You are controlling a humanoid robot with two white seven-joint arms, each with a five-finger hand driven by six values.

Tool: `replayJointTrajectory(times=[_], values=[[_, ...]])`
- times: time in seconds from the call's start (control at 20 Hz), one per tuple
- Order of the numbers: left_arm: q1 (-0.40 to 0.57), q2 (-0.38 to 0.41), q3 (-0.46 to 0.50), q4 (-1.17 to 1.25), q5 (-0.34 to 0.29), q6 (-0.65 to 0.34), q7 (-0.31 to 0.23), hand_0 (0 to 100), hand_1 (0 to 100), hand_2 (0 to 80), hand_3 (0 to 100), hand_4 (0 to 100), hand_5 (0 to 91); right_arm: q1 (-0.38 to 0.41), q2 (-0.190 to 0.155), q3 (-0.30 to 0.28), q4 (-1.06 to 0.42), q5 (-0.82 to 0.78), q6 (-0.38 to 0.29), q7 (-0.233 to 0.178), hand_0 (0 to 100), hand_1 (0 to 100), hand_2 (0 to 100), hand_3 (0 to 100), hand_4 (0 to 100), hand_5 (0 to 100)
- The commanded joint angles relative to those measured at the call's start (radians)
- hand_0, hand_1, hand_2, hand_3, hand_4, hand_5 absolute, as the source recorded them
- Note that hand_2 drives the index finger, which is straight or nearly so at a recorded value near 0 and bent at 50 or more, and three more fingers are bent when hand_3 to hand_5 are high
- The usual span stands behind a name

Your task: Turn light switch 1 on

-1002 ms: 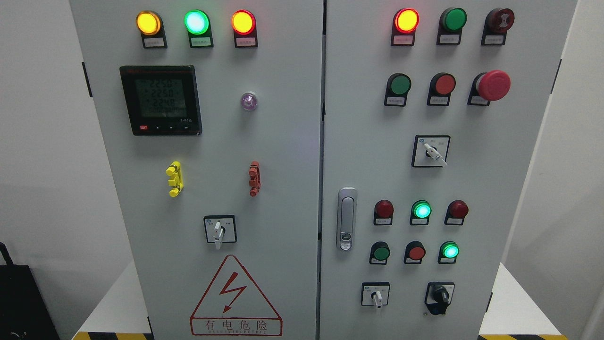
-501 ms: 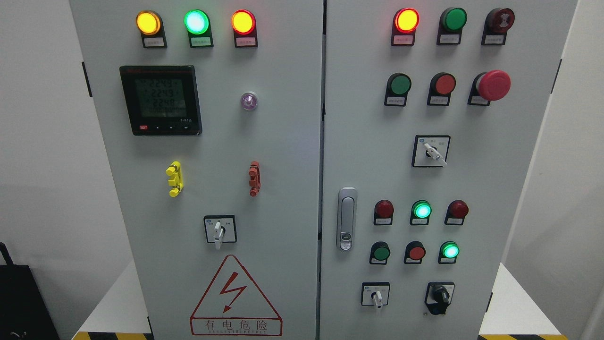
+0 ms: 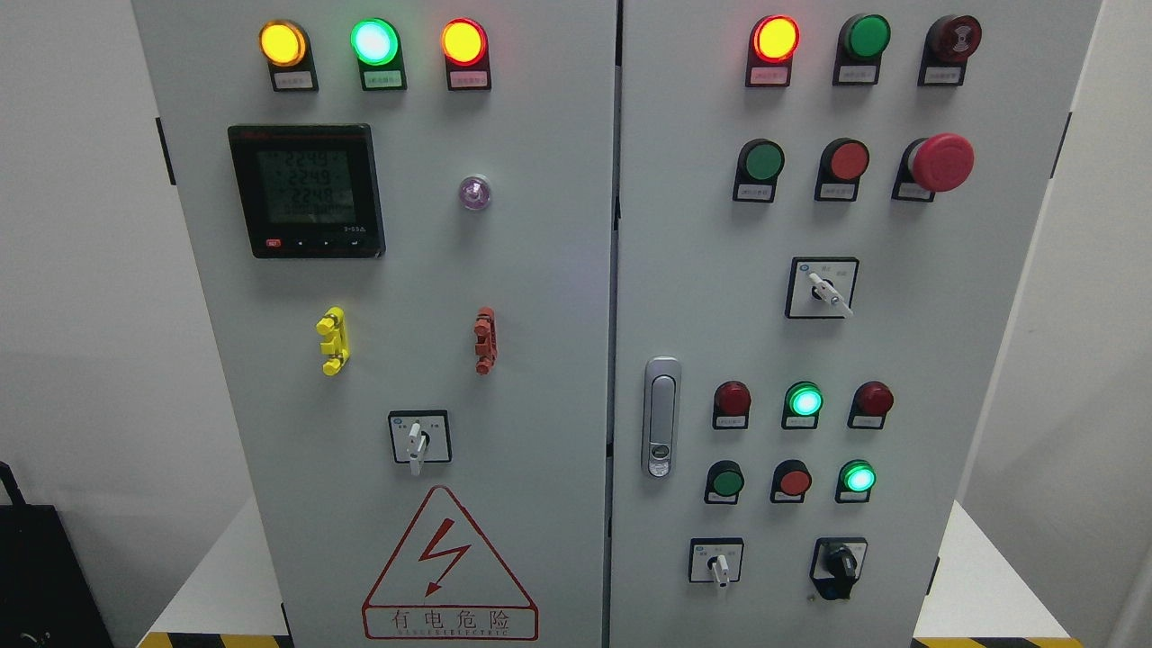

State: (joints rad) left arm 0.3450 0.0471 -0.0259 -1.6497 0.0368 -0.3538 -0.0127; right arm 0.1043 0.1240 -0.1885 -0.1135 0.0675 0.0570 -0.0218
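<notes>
A grey two-door electrical cabinet (image 3: 540,270) fills the head view. Neither of my hands shows. The left door carries a white rotary switch (image 3: 416,441) pointing down. On the right door a white rotary switch (image 3: 826,290) is tilted toward the lower right, a small white rotary switch (image 3: 719,565) near the bottom points down, and a black knob switch (image 3: 841,563) sits beside it. I cannot read which switch is number 1. Green and red push buttons (image 3: 761,162) sit in rows on the right door; two of the lower green ones (image 3: 804,400) glow.
Lit yellow, green and red lamps (image 3: 374,41) line the top of the left door above a digital meter (image 3: 308,191). A red mushroom stop button (image 3: 940,163) sticks out at the upper right. A door handle (image 3: 661,418) sits at the seam. A black object (image 3: 40,576) stands at the lower left.
Only the meter's digits have flickered; nothing else moved.
</notes>
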Motion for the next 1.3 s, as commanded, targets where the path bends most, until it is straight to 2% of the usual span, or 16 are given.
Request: replayJointTrajectory(times=[0.0,0.35,0.55,0.65,0.75,0.85,1.0,1.25], values=[[-0.023,0.008,-0.035,-0.127,-0.015,0.010,0.002,42,54,33.8,59,73,57.0,0.000,-0.001,0.001,0.000,0.000,0.000,0.000,0,0,0,0,0,0],[-0.049,-0.001,-0.074,-0.142,-0.026,0.022,0.002,42,53,34.2,60,74,56.6,0.000,0.000,0.000,0.000,0.000,0.000,0.000,0,0,0,0,0,0],[-0.086,-0.015,-0.074,-0.142,-0.028,0.101,0.003,42,53,34.3,60,74,55.9,0.000,0.000,0.000,0.000,0.000,0.001,0.000,0,0,0,0,0,0],[-0.093,-0.018,-0.084,-0.153,-0.046,0.105,0.045,42,53,34.4,60,73,55.3,0.000,-0.001,0.000,0.000,0.000,0.000,0.000,0,0,0,0,0,0],[-0.110,-0.023,-0.118,-0.159,-0.098,0.130,0.133,41,55,35.1,59,73,54.9,0.000,0.000,0.000,0.000,0.000,0.000,0.000,0,0,0,0,0,0],[-0.133,-0.023,-0.152,-0.159,-0.103,0.168,0.193,42,60,37.9,62,74,55.4,0.000,0.000,0.000,0.000,0.000,0.000,0.000,0,0,0,0,0,0],[-0.147,-0.032,-0.169,-0.159,-0.104,0.187,0.214,41,69,43.7,67,79,60.6,0.000,0.000,0.000,0.000,0.000,0.000,0.000,0,0,0,0,0,0],[-0.196,-0.061,-0.170,-0.188,-0.106,0.255,0.217,40,74,45.8,71,83,67.9,0.000,0.000,0.000,0.000,0.000,0.000,0.000,0,0,0,0,0,0]])
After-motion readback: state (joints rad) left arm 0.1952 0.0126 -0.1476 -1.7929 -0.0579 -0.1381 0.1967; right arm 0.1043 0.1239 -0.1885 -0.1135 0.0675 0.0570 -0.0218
